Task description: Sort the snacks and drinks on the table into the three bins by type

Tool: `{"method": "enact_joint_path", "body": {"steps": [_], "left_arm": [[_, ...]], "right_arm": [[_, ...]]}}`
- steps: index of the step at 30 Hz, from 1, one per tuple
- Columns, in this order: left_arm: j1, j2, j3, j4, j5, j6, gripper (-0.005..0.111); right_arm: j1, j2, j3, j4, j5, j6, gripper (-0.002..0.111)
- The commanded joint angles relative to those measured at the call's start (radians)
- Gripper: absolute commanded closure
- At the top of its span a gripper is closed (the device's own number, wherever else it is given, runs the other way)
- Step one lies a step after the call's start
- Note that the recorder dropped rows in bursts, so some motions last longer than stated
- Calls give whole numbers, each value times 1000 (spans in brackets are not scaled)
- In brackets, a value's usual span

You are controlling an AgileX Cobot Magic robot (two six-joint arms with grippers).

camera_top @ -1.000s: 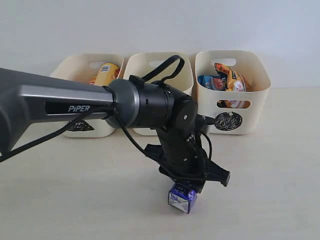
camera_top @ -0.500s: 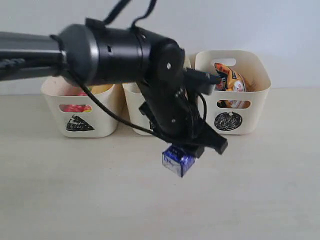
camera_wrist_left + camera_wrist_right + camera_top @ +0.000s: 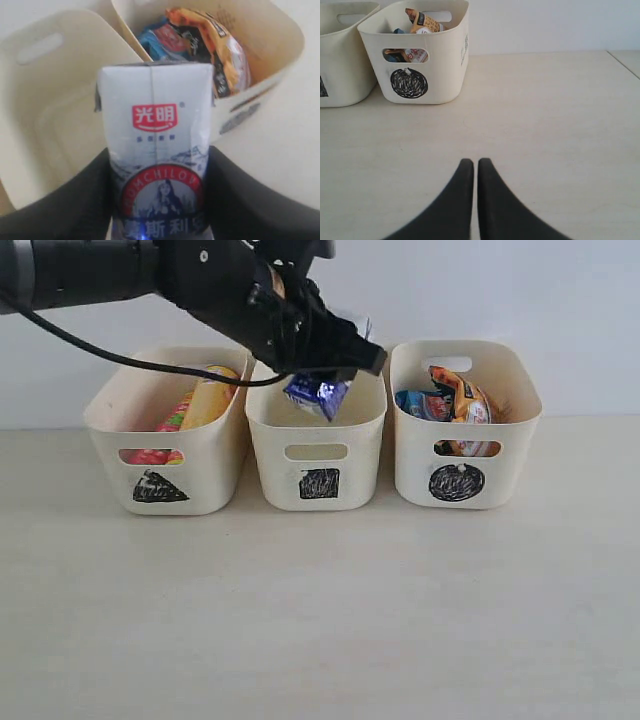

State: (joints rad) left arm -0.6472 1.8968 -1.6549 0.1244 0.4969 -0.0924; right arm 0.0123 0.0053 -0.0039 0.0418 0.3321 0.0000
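Note:
My left gripper (image 3: 322,378) is shut on a white and blue drink carton (image 3: 316,396), which hangs tilted just above the rim of the middle bin (image 3: 318,450), the one marked with a square. In the left wrist view the carton (image 3: 155,140) sits between the dark fingers (image 3: 235,195), over that bin's pale inside (image 3: 55,105). The left bin (image 3: 165,465), marked with a triangle, holds an orange chip tube (image 3: 210,400) and a pink one (image 3: 150,456). The right bin (image 3: 465,455), marked with a circle, holds an orange-black bag (image 3: 462,400) and a blue-white packet (image 3: 420,403). My right gripper (image 3: 475,162) is shut with nothing in it, well above the table (image 3: 545,125).
The three bins stand side by side along the back of the table (image 3: 320,620), against a pale wall. A table edge (image 3: 622,60) shows in the right wrist view, beyond the circle bin (image 3: 427,55). The right arm is out of the exterior view.
The left arm has lifted the carton off the table front and carried it up and back to above the middle bin. The right gripper has stayed shut.

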Motion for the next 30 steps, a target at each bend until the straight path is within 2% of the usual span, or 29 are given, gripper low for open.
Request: {"method": "enact_joint_path", "body": {"steps": [1,3,6,13,14,17,18,20,22,24,27,30], "left_arm": [[62,22,-4,26,-164,2,102],[87,44,-4,26,-209,2,95],[118,81,-4,26,-279,2,78],[130,159,-4,26,-452,-5,53],[130,168,-4,26,-463,-5,48],[130,180,-4,26,-485,-5,23],[130,182,-4,26,-486,-5,10],[130,177,-4,26,-466,-5,6],[130,160,-4,26,-430,-5,18],[130,133,-4,26,-343,-5,49],[130,82,-4,56,-167,1,103],[130,33,-4,75,-38,14,103]], "right_arm": [[-3,-5,4,1,-6,0,108],[-3,-5,4,1,-6,0,108],[-3,-5,4,1,-6,0,108],[-3,-5,4,1,-10,0,108],[-3,-5,4,1,-10,0,108],[-3,-5,4,1,-10,0,108],[-3,-5,4,1,-10,0,108],[-3,-5,4,1,-10,0,108],[-3,-5,4,1,-10,0,108],[-3,-5,4,1,-10,0,108],[-3,-5,4,1,-10,0,108],[-3,-5,4,1,-10,0,108]]}}
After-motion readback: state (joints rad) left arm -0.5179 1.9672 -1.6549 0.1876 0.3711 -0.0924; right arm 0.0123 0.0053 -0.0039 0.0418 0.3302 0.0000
